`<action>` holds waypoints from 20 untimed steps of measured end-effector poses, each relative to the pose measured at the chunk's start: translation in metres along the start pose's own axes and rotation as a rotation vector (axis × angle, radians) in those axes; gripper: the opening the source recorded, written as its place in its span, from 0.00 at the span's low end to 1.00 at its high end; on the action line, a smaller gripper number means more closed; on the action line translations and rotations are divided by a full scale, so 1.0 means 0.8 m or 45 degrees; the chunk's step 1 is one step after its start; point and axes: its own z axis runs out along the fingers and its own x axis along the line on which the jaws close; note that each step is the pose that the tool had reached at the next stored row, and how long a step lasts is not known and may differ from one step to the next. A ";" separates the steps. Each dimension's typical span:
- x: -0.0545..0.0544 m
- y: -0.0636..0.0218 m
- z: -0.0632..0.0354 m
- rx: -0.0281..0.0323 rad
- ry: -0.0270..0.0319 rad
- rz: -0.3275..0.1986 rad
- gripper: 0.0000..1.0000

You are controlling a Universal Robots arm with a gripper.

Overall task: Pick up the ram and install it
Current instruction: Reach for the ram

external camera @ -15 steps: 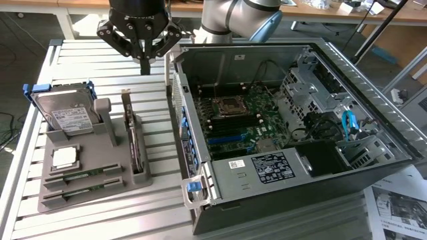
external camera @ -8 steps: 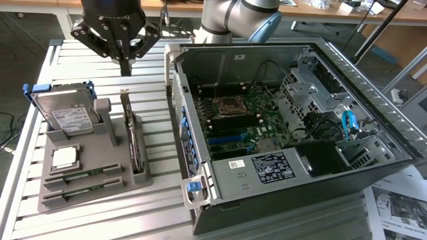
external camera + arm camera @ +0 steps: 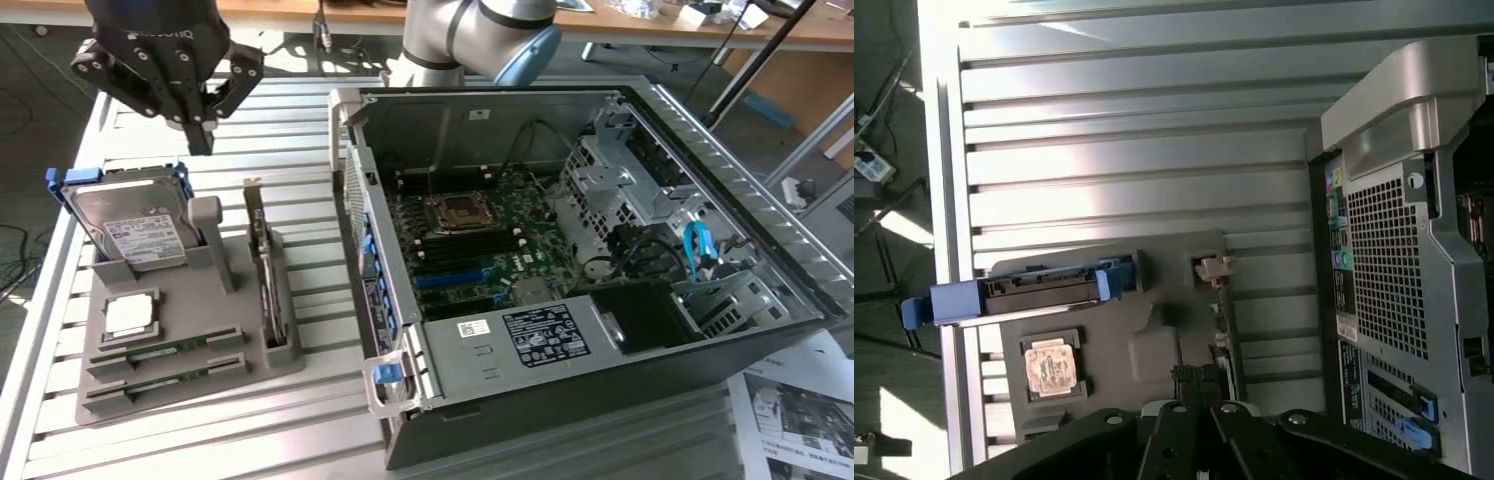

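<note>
Hovering with fingers pinched together and empty, the gripper (image 3: pixel 200 122) is well apart from the ram (image 3: pixel 163 351), which lies in the grey holder tray (image 3: pixel 230 325). There look to be two sticks, so a clean pick means squaring over one.

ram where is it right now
On the exterior view's left, the ram lies in the grey holder, right beside the silver processor chip.

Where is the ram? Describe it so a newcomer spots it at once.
On the exterior view's left, beside the open computer case, sits a grey parts holder. At its near end, just past the square silver processor chip, lies the ram, one of two alike: long, thin green sticks, unlike the tall upright card alongside.
</note>
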 end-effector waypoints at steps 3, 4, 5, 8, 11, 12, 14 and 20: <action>0.015 -0.001 0.000 -0.0014 -0.0001 0.000 0.11; 0.019 -0.001 0.000 -0.0015 0.0001 0.000 0.11; 0.023 -0.002 0.000 -0.0018 0.0001 0.000 0.11; 0.033 -0.003 0.000 -0.0030 0.0000 0.000 0.11; 0.034 -0.003 0.000 -0.0031 0.0001 0.000 0.11; 0.034 -0.003 0.000 -0.0031 0.0002 0.000 0.11; 0.034 -0.003 0.000 -0.0031 0.0002 0.000 0.11; 0.034 -0.013 -0.001 -0.0031 0.0001 0.000 0.11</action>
